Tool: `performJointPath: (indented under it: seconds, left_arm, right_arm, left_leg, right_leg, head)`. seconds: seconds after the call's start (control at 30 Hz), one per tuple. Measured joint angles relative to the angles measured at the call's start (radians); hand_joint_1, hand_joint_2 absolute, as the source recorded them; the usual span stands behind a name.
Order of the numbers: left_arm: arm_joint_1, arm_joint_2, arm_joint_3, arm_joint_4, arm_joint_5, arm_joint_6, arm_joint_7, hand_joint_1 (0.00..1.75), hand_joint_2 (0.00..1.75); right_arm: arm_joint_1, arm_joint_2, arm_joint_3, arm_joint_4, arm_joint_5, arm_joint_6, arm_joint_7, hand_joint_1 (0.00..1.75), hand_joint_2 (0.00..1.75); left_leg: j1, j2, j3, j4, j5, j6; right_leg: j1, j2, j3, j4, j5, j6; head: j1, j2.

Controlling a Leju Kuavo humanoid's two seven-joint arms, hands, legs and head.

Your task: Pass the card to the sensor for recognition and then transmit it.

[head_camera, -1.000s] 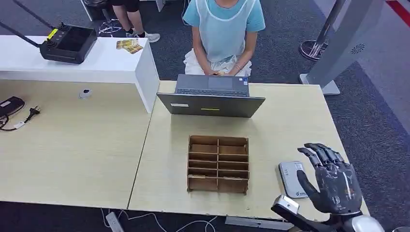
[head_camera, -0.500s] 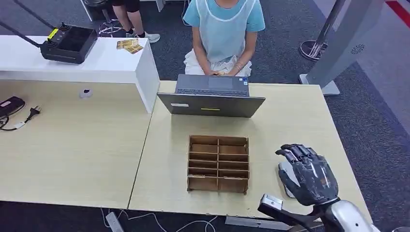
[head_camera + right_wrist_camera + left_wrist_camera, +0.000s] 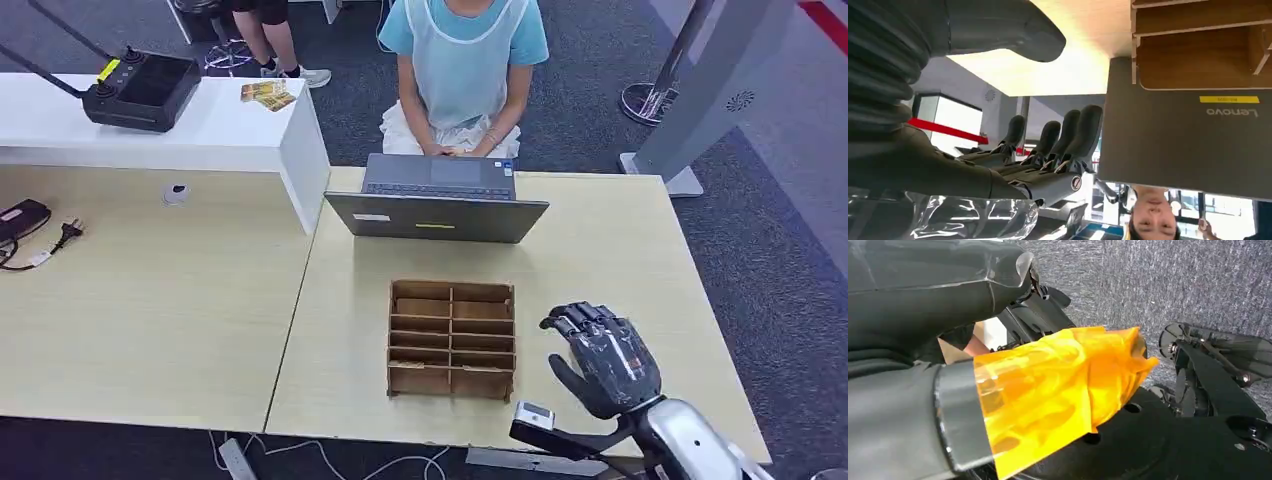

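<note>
1. Left hand [image 3: 1058,390]: hangs low over the carpet, wrapped in orange film. The film hides the fingers, so I cannot tell whether they are open or closed. Risk: if this hand is needed, the film could spoil its grip.
2. Card: the only likely candidates are the yellowish cards [image 3: 267,93] at the right end of the raised white desk, well apart from both hands. Risk: the right arm probably cannot reach them from here, and stretching could bring it into the laptop [image 3: 436,215] at the far edge of the wooden desk [image 3: 620,240].
3. Wooden rack [image 3: 451,338]: near the front edge, just beside the right hand, with no card visible in its slots. Risk: a sideways sweep could knock it.
4. Right hand [image 3: 600,365]: low over the front right corner of the wooden desk, palm facing left. The fingers [image 3: 1083,135] are apart and hold nothing. Risk: no card is in hand, so there is nothing to read, and pressing down could jam the fingertips on the desk.
5. Person [image 3: 463,60]: seated behind the laptop. Risk: a fast handover reach could come too close.
</note>
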State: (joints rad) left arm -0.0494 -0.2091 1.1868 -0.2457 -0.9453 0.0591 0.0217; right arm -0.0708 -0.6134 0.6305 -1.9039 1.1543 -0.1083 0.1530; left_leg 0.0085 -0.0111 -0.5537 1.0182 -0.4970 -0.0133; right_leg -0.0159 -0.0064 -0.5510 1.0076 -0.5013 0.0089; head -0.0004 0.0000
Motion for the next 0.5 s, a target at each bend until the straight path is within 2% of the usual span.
performJointPath:
  seconds: [0.17, 0.23, 0.27, 0.37, 0.5]
  left_arm:
    - [0.000, 0.000, 0.003, 0.000, 0.000, 0.000, -0.002, 0.00, 0.00]
    - [0.000, 0.000, 0.004, 0.000, 0.000, -0.002, -0.002, 0.00, 0.00]
    - [0.000, 0.000, 0.005, 0.000, 0.000, -0.002, -0.003, 0.00, 0.00]
    - [0.000, 0.000, 0.010, 0.000, 0.000, -0.002, -0.004, 0.00, 0.00]
    - [0.000, 0.000, 0.010, 0.000, 0.000, -0.002, -0.005, 0.00, 0.00]
  right_arm:
    - [-0.005, -0.001, 0.016, 0.005, -0.049, 0.001, -0.003, 0.82, 1.75]
    - [-0.008, -0.006, 0.022, 0.005, -0.088, 0.013, -0.018, 0.98, 1.75]
    - [-0.009, -0.010, 0.025, 0.005, -0.101, 0.018, -0.023, 0.80, 1.75]
    - [-0.014, -0.016, 0.031, 0.005, -0.122, 0.022, -0.030, 0.66, 1.75]
    - [-0.014, -0.016, 0.042, 0.006, -0.126, 0.023, -0.030, 0.66, 1.75]
  left_leg:
    - [0.000, 0.000, 0.000, 0.000, 0.000, 0.000]
    - [0.000, 0.000, 0.000, 0.000, 0.000, 0.000]
    - [0.000, 0.000, 0.000, 0.000, 0.000, 0.000]
    - [0.000, 0.000, 0.000, 0.000, 0.000, 0.000]
    - [0.000, 0.000, 0.000, 0.000, 0.000, 0.000]
  right_leg:
    - [0.000, 0.000, 0.000, 0.000, 0.000, 0.000]
    - [0.000, 0.000, 0.000, 0.000, 0.000, 0.000]
    - [0.000, 0.000, 0.000, 0.000, 0.000, 0.000]
    - [0.000, 0.000, 0.000, 0.000, 0.000, 0.000]
    - [0.000, 0.000, 0.000, 0.000, 0.000, 0.000]
  head:
    - [0.000, 0.000]
    - [0.000, 0.000]
    - [0.000, 0.000]
    - [0.000, 0.000]
    - [0.000, 0.000]
